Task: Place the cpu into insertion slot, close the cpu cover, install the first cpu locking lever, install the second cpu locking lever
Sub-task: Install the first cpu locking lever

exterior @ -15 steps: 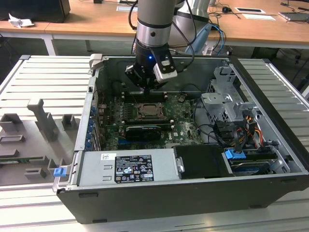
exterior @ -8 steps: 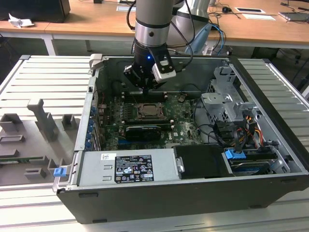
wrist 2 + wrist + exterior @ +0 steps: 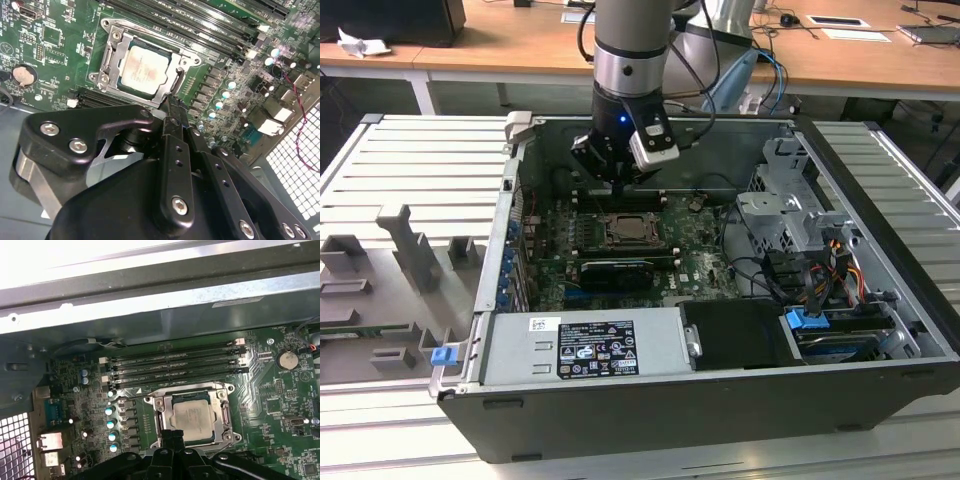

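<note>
squarely over the open computer case (image 3: 880, 330), the arm's gripper (image 3: 619, 186) hangs above the green motherboard (image 3: 705, 265), just at the far edge of the insertion slot (image 3: 602, 236). in both wrist views the black fingers (image 3: 176, 150) are drawn close together, with nothing visible between the tips, which end right beside the socket's metal rim; whether they touch it cannot be told. the cpu (image 3: 144, 70), its pale metal face up, sits inside the insertion slot (image 3: 106, 57), and the cpu cover (image 3: 186, 59) lies flat over it, framing the chip through its square window. in the first wrist view the same cpu (image 3: 191, 416) shows under the cpu cover (image 3: 222, 415), with the long black memory slots (image 3: 175, 365) just on the far side of the socket and a coin cell battery (image 3: 287, 360) well apart on the board. a silvery power supply (image 3: 585, 345) fills the near corner at the exterior view's left, and a metal drive cage (image 3: 785, 215) stands at the exterior view's right.
</note>
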Robot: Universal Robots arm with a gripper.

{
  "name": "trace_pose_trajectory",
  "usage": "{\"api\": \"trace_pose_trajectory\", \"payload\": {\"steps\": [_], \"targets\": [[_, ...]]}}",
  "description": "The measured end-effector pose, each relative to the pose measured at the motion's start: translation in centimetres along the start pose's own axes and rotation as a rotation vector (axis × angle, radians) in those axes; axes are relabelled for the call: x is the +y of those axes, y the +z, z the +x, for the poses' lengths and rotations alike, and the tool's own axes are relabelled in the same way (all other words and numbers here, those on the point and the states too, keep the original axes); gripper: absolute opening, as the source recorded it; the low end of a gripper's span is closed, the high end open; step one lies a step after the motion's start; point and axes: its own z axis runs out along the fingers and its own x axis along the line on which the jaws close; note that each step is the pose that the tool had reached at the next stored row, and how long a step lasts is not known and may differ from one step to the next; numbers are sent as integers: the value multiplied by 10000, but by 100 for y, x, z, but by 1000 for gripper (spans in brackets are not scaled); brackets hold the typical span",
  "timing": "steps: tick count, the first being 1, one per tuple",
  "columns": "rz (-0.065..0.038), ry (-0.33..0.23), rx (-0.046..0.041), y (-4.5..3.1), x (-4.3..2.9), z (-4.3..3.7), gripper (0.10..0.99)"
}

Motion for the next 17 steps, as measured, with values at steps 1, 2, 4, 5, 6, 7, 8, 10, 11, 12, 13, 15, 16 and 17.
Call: {"api": "trace_pose_trajectory", "payload": {"steps": [1,2,4,5,6,7,8,10,11,12,13,15,16,17], "targets": [[-1,0,-6,0,-2,11,106],[-1,-2,-16,1,-6,36,106],[-2,-22,-21,2,-8,60,106],[-2,-46,-34,3,-12,81,106],[-4,-60,-54,4,-15,103,106],[-6,-65,-69,5,-17,118,106],[-8,-70,-84,6,-20,132,106],[-12,-78,-105,7,-24,154,106],[-14,-84,-112,8,-25,162,106],[-14,-96,-120,8,-27,168,106],[-14,-117,-133,8,-29,177,106],[-18,-176,-175,9,-31,190,106],[-20,-239,-188,12,-31,190,106],[-20,-318,-209,13,-31,190,106]]}}
